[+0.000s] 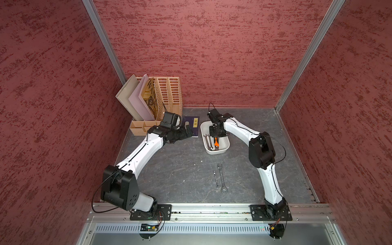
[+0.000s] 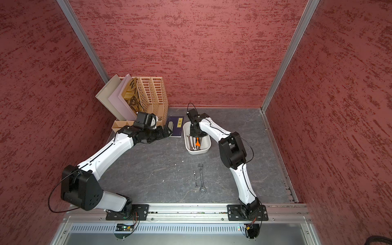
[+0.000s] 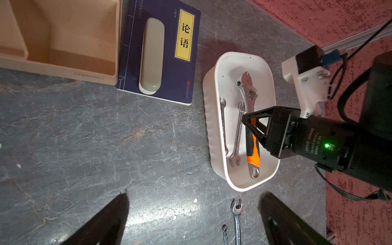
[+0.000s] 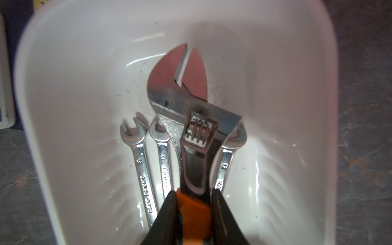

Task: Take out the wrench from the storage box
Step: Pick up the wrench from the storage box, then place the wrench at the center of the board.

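The right claw (image 4: 194, 194) is down inside the storage box (image 1: 218, 152) and is closed on the orange handle of the wrench (image 4: 180, 101), with one finger (image 4: 167, 216) pressed against each side of the grip. The wrench is inside the box and runs along its length. Its shiny head points toward the box's far end and lies over three small spanners (image 4: 137, 161) that sit side by side on the box floor. Whether the wrench has left the floor cannot be told. The left claw (image 3: 194, 203) hangs over the table (image 1: 180, 169) to the left of the box, its fingers spread wide and holding nothing. Just beside the box on that same side lies a dark blue book (image 3: 178, 80) with a pale case (image 3: 151, 57) on top. Beyond the book from the box stands a peach file rack (image 1: 167, 95). In front of the box and apart from it, two more spanners (image 1: 221, 178) lie side by side on the table.
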`<state>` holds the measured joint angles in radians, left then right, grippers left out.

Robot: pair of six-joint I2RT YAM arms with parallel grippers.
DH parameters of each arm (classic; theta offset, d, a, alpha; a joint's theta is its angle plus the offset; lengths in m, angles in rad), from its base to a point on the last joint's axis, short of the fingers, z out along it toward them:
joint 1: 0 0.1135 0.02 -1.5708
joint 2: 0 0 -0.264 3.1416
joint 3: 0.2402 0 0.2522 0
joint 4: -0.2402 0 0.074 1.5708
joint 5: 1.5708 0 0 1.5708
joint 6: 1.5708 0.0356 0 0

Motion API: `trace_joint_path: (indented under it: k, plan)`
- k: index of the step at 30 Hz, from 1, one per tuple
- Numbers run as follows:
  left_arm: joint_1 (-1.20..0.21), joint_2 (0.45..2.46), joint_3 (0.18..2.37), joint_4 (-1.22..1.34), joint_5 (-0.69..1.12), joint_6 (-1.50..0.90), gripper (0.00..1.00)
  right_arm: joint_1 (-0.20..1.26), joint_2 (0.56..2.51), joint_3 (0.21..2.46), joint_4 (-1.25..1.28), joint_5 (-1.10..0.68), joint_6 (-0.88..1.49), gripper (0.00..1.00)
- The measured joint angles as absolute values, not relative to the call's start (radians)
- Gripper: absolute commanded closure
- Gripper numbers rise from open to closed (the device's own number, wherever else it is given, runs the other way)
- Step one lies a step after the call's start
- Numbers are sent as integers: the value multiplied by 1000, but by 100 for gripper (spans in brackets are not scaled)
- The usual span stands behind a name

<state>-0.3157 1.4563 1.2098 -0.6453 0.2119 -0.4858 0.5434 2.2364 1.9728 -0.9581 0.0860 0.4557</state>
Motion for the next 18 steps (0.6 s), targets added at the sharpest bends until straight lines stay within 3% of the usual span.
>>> trace_joint_path:
  k: [9, 18]
  plan:
    - [-308, 1436, 1210, -646, 207, -493, 0, 604, 2104, 1955, -980, 113, 482, 100]
    - [-320, 1333, 1193, -646, 196, -508, 0, 811, 1813, 1665, -945, 147, 585, 100]
